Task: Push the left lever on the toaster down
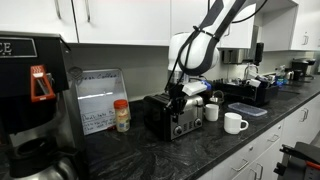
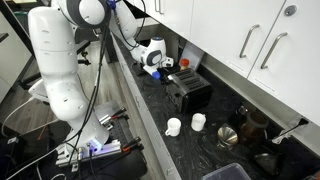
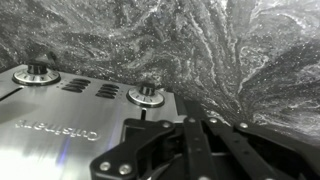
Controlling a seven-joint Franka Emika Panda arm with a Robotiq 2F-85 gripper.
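Observation:
A black and silver toaster (image 1: 165, 117) stands on the dark marbled counter and shows in both exterior views (image 2: 188, 92). My gripper (image 1: 181, 93) is at the toaster's front end, right above its control face, as an exterior view also shows (image 2: 166, 68). In the wrist view the silver toaster face (image 3: 60, 125) has two round knobs (image 3: 37, 72) (image 3: 147, 92). My gripper's fingers (image 3: 190, 150) are pressed together just over the face's edge. The levers are hidden under the fingers or out of view.
Two white mugs (image 1: 235, 122) (image 1: 212, 110) stand beside the toaster, also seen in an exterior view (image 2: 174, 126). A spice jar (image 1: 122, 115), a small whiteboard (image 1: 98, 100) and a coffee maker (image 1: 30, 100) stand on the other side. Cabinets hang overhead.

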